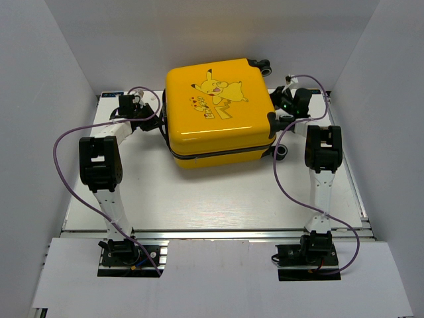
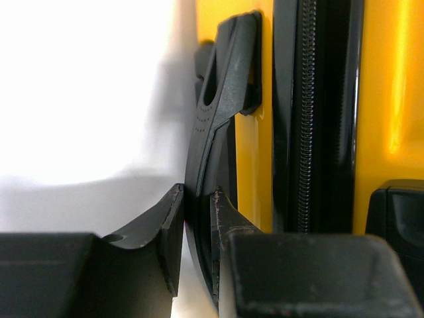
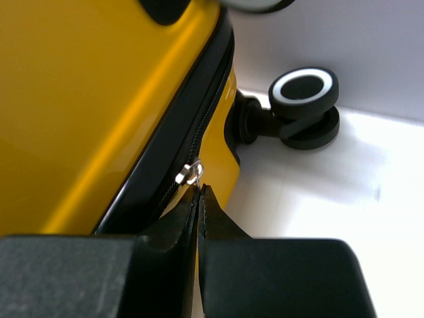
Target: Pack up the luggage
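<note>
The luggage point(image 1: 218, 112), a yellow hard-shell suitcase with a cartoon on its lid, lies flat and closed at the back of the table. My left gripper point(image 1: 160, 121) is at its left side. In the left wrist view that gripper point(image 2: 197, 199) is shut on the black side handle point(image 2: 218, 86), one finger on each face of the strap. My right gripper point(image 1: 274, 120) is at the case's right side. In the right wrist view its point(image 3: 199, 191) fingertips are pressed together on the thin tab of the silver zipper pull point(image 3: 191, 173) on the black zipper band point(image 3: 199, 126).
A black wheel with a white ring point(image 3: 305, 99) sticks out of the case just beyond the right gripper. Another wheel point(image 1: 265, 66) shows at the far corner. White walls close in the table point(image 1: 218, 199) on the left, right and back. Purple cables loop off both arms.
</note>
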Robot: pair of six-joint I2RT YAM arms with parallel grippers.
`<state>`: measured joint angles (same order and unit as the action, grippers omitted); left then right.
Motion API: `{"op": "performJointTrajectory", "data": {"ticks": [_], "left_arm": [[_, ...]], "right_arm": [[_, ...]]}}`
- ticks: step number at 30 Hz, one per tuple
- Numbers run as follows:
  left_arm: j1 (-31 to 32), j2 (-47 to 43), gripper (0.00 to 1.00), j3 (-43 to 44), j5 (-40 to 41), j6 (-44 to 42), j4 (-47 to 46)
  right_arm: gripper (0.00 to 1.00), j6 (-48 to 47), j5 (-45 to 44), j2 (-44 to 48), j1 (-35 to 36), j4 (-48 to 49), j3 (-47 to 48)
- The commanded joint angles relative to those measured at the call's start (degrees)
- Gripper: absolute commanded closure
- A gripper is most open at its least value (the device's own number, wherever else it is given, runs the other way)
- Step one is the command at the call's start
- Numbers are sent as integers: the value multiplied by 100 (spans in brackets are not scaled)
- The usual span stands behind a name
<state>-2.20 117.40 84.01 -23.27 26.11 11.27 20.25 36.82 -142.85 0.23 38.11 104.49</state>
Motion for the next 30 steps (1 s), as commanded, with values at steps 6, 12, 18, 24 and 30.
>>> {"op": "performJointTrajectory", "data": {"ticks": [6, 12, 18, 24, 30], "left_arm": [[-396, 1387, 100, 1675, 1554, -835, 1026], [-396, 2383, 68, 4111, 1342, -520, 2272], [-509, 1576, 2, 3228, 965, -72, 1825], [-448, 636, 2, 2297, 710, -185, 1554], [-396, -646, 2, 1636, 2224, -62, 2097]], "right_arm": [[100, -1436, -1292, 3322, 451, 2148, -4248], [100, -1735, -1947, 5186, 1663, 1824, -6456], [100, -1595, -2705, 6321, 2411, 1183, -7266], [100, -1621, -3145, 6506, 2649, 892, -7408], [100, -1630, -3278, 6568, 2728, 619, -7355]]}}
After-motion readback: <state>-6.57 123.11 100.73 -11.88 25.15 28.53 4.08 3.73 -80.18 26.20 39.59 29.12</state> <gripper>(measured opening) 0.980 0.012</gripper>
